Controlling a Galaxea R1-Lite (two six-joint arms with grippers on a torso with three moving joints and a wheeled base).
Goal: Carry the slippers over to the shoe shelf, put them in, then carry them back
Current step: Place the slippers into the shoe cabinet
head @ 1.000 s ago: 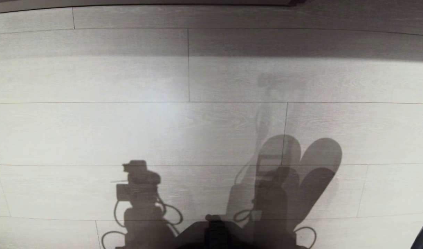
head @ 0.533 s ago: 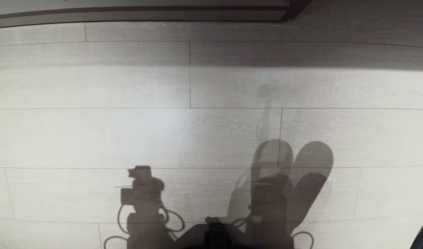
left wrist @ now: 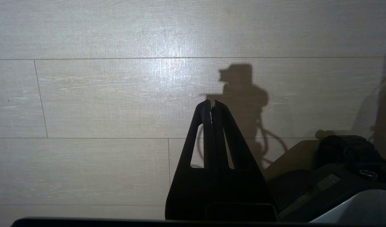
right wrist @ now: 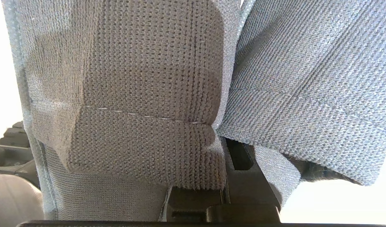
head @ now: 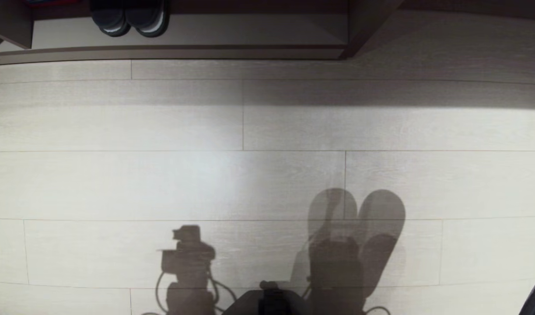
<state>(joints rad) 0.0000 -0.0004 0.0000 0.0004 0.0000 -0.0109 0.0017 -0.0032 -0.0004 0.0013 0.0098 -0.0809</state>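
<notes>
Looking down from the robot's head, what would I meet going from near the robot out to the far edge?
Robot's dark base → shadows of the arms and the held slippers on the pale plank floor → shoe shelf with black white-edged shoes.

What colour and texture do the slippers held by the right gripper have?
The slippers are grey with a ribbed knit weave, best seen in the right wrist view.

Grey ribbed-knit slippers [right wrist: 133,94] carry a pale stitch line, the floor [head: 118,183] is pale wood-grain planks, and black shoes [head: 129,19] at eleven o'clock show white-edged soles.
</notes>
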